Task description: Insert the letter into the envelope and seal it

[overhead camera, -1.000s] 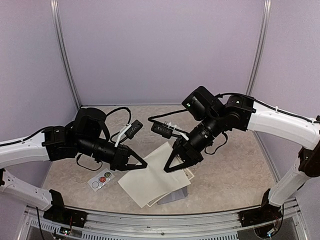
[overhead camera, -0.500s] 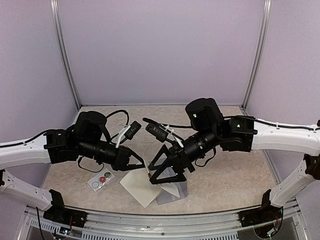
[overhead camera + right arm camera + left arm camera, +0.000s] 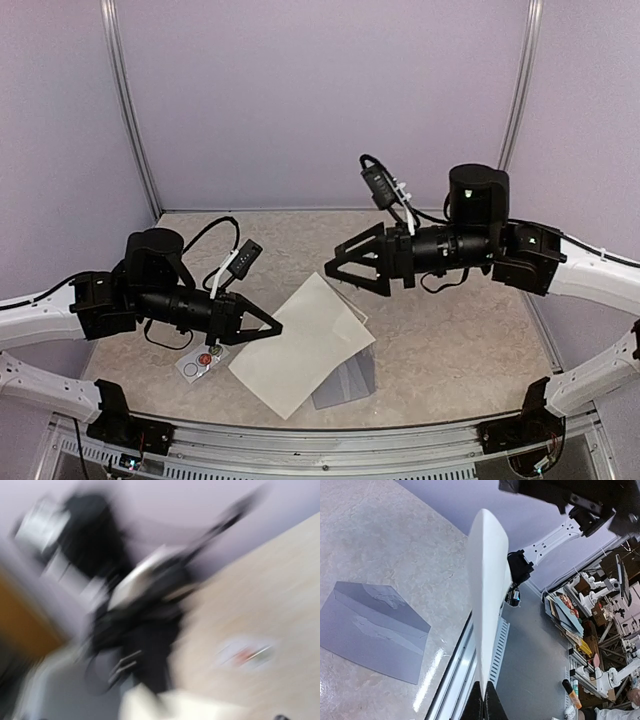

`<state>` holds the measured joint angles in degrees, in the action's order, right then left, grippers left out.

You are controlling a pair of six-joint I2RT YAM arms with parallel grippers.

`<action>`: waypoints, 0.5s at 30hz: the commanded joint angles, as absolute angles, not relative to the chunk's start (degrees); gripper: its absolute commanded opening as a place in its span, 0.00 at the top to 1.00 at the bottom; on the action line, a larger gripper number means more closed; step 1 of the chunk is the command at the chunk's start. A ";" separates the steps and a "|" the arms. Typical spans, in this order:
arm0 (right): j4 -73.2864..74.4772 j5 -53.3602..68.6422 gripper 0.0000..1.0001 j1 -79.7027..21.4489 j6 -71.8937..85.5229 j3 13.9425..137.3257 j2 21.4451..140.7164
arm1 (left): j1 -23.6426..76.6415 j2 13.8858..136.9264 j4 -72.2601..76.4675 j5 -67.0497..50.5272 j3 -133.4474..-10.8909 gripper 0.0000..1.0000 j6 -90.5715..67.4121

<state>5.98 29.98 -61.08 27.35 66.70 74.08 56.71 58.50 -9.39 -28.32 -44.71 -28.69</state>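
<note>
The left gripper [image 3: 272, 329] is clenched on the letter [image 3: 305, 340] at its 9 o'clock edge. The right gripper [image 3: 340, 268], spread and empty, hangs at 1 o'clock. The envelope [image 3: 375, 630] lies flap-open on the desk [image 3: 450, 350], at the letter's 5 o'clock. Best to lower the sheet level toward its mouth. The surface is beige marble and the walls [image 3: 320, 100] are lilac.

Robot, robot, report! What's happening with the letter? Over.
Left claw shut on letter. Right claw open, raised, empty. Envelope flat on table, letter not inside yet.

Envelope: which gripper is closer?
Left. The left gripper, pinching the letter, is raised to the left of the envelope; the right gripper hangs open, raised above and behind it.
</note>
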 commanded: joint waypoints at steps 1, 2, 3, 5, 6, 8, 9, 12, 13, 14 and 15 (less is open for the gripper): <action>6.24 19.12 0.04 -51.83 31.44 63.39 65.79 | 56.83 56.39 -6.54 -32.66 -44.62 1.00 -26.81; 7.61 19.02 0.04 -49.37 32.25 63.07 65.33 | 57.05 56.03 -6.59 -32.82 -44.65 1.00 -26.81; 8.92 18.86 0.04 -46.93 32.49 63.02 65.15 | 57.24 55.80 -6.59 -33.06 -44.65 1.00 -26.76; 12.06 18.95 0.05 -44.51 32.09 63.58 66.01 | 57.52 55.48 -6.61 -33.79 -44.81 1.00 -26.73; 13.48 19.23 0.05 -43.82 31.58 64.24 66.99 | 57.63 55.38 -6.59 -34.17 -44.97 1.00 -26.73; 16.44 20.12 0.05 -43.27 30.08 65.42 69.52 | 57.91 55.52 -6.60 -35.15 -45.36 1.00 -26.72; 17.64 20.64 0.05 -43.29 29.13 66.01 70.97 | 58.14 55.71 -6.59 -35.52 -45.70 1.00 -26.64; 19.60 25.58 0.06 -43.25 26.32 66.69 75.18 | 58.84 56.06 -6.38 -36.31 -46.70 1.00 -26.41; 19.49 27.98 0.06 -43.27 25.63 66.56 76.51 | 58.97 56.24 -6.33 -36.52 -47.00 1.00 -26.37; 19.38 31.03 0.07 -43.29 24.74 66.60 77.81 | 59.17 56.40 -6.33 -36.88 -47.29 1.00 -26.29; 19.17 34.04 0.08 -43.61 23.86 66.74 79.02 | 59.27 56.57 -6.45 -37.05 -47.75 1.00 -26.16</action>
